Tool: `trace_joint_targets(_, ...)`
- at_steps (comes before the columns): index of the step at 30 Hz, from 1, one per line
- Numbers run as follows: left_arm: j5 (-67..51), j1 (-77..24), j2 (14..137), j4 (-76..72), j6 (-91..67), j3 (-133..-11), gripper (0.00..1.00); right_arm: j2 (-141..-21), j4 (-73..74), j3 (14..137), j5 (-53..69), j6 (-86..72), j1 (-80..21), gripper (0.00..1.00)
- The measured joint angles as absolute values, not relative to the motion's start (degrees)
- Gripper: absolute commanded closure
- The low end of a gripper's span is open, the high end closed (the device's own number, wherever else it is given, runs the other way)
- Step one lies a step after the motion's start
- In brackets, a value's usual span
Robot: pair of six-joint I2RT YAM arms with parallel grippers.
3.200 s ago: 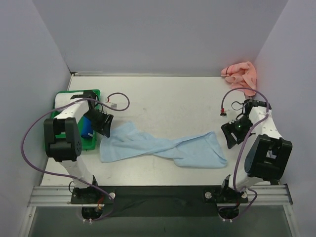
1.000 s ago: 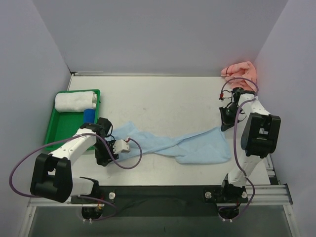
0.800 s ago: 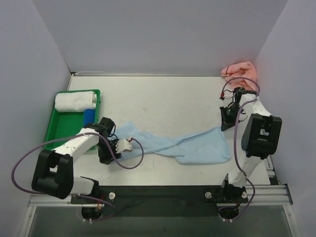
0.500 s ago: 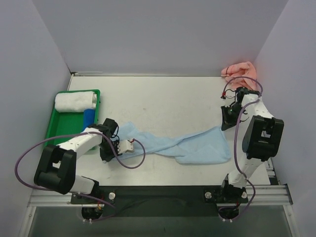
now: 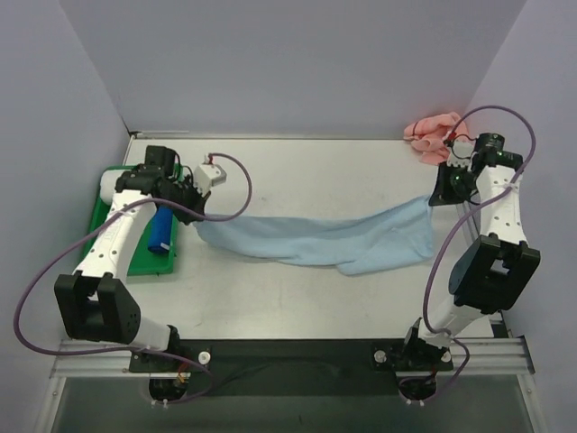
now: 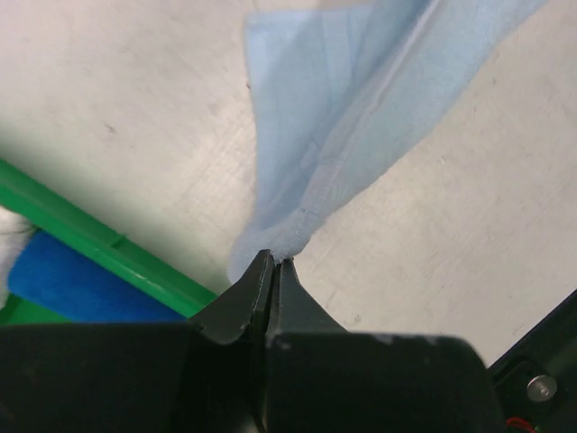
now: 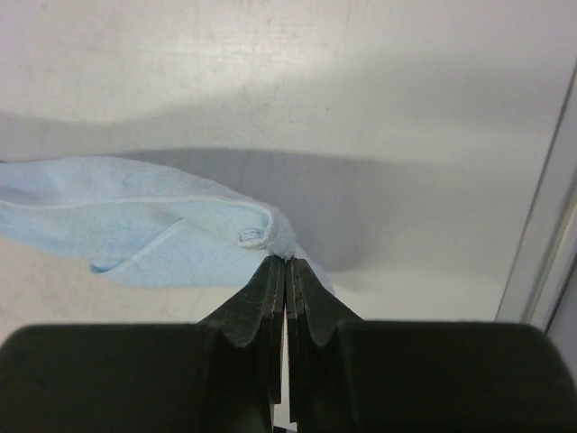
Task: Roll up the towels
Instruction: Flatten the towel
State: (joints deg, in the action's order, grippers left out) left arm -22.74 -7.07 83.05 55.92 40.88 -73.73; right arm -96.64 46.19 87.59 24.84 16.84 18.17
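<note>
My left gripper [image 6: 273,262] is clenched on one corner of the light blue towel [image 6: 361,126]. The tips are pressed together with only a thin pinch of cloth between them. My right gripper [image 7: 285,262] is clenched in the same way on the corner at the opposite end.

Between the two pinches the towel hangs as a long strip over the table [image 5: 297,180]. Its ends are lifted and its middle sags down, and I judge that the middle rests on the surface. Its long axis goes from left to right across the table, from beside the green tray [image 6: 99,233] toward the right wall, with the right end a little farther back.

I think the cloth is light, soft and limp. It folds and twists by itself, so it has no stiffness to help me, but it will not break and will not slip easily. Corners and hemmed edges are the good places to take hold.

The salmon pink towel [image 5: 435,133] lies crumpled in the far right corner, not held.
</note>
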Motion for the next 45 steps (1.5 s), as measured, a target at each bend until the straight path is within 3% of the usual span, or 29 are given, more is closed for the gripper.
trace_joint_targets(10, -29.58, 0.03, 76.95, 57.32, 27.62, -83.24, 1.0, -84.95, 46.92, 94.37, 32.12, 15.25, 26.89, 1.0)
trace_joint_targets(20, -34.87, 4.71, 56.86, 60.45, 18.63, -82.63, 1.0, -61.23, 48.64, 85.21, 40.38, 17.26, 38.28, 1.0)
trace_joint_targets(24, -34.81, 4.71, 51.79, 61.43, 14.98, -83.88, 1.0, -57.87, 49.19, 85.17, 42.57, 17.93, 41.45, 1.0)
trace_joint_targets(31, -35.03, 4.71, 59.16, 59.64, 9.37, -88.25, 1.0, -68.93, 47.16, 90.56, 44.18, 15.97, 39.35, 1.0)
trace_joint_targets(45, -30.02, 1.1, 94.06, 40.62, 3.36, -77.01, 1.0, -107.26, 36.88, 89.73, 30.76, 10.2, 20.56, 1.0)
